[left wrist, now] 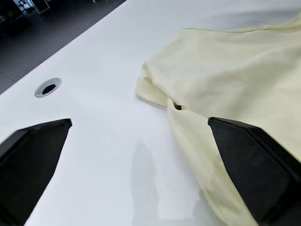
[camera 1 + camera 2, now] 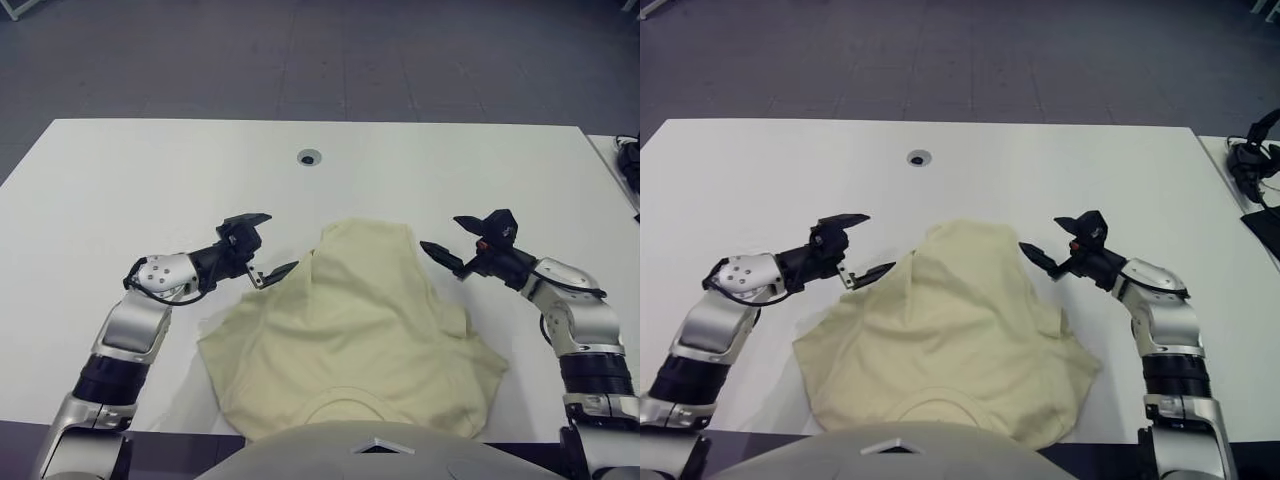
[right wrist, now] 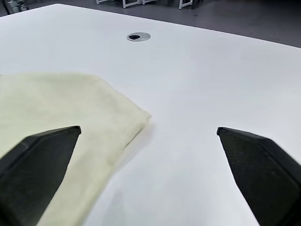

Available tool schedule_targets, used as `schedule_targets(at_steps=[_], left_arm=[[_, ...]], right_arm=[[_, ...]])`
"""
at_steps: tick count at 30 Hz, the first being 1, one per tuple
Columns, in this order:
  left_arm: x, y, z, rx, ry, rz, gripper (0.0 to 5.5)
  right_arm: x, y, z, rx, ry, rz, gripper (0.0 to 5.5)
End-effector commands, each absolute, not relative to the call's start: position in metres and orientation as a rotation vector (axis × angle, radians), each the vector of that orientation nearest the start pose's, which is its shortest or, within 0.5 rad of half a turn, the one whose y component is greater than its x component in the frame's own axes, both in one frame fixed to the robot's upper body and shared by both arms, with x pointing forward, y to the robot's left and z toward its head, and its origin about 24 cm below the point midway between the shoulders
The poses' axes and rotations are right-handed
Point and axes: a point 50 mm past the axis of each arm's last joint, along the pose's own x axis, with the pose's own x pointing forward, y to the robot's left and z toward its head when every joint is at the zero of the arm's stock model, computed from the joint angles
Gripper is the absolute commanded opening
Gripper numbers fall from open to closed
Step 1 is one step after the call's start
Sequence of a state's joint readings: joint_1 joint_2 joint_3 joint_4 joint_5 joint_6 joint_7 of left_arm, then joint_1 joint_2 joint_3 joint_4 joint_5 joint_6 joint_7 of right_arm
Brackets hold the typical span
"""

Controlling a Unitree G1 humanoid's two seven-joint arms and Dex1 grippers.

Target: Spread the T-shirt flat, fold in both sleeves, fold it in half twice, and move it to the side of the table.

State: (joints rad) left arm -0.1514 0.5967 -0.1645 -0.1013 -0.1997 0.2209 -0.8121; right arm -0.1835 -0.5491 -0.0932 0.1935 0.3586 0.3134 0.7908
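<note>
A pale yellow T-shirt [image 2: 350,340] lies rumpled on the white table [image 2: 140,170] near its front edge, collar toward me and a folded-over part pointing to the far side. My left gripper [image 2: 278,242] hovers open just left of the shirt's far part, one finger close to the cloth edge. At the shirt's right side my right gripper [image 2: 442,233] is open as well, holding nothing. In the left wrist view the T-shirt [image 1: 235,70] lies beyond the left gripper [image 1: 140,121]. The right wrist view has the shirt's corner [image 3: 61,108] beside the right gripper [image 3: 148,128].
A round cable hole [image 2: 310,157] sits in the table beyond the shirt. Bare tabletop stretches to the left, right and far side. Black cables and gear [image 2: 1252,160] lie on a neighbouring surface at the far right. Dark floor lies beyond the far edge.
</note>
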Motion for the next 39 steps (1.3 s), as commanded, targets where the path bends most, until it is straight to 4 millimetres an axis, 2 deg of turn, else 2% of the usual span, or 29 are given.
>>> schedule_targets(at_steps=[1, 8, 16, 34, 39], left_arm=[[0.260, 0.169, 0.077, 0.328, 0.241, -0.997, 5.40], [0.267, 0.163, 0.070, 0.193, 0.299, -0.992, 4.39], [0.260, 0.163, 0.063, 0.111, 0.368, -1.017, 3.04], [0.247, 0.161, 0.040, 0.211, 0.445, -1.049, 0.12], [0.249, 0.159, 0.048, 0.168, 0.406, -1.053, 0.05]], right_arm=[[0.281, -0.231, 0.063, 0.001, 0.298, 0.642, 5.39], [0.283, -0.224, 0.064, -0.017, 0.289, 0.668, 5.40], [0.282, -0.224, 0.063, -0.039, 0.284, 0.660, 5.40], [0.281, -0.224, 0.064, -0.064, 0.256, 0.645, 5.40], [0.281, -0.222, 0.063, -0.067, 0.254, 0.652, 5.40]])
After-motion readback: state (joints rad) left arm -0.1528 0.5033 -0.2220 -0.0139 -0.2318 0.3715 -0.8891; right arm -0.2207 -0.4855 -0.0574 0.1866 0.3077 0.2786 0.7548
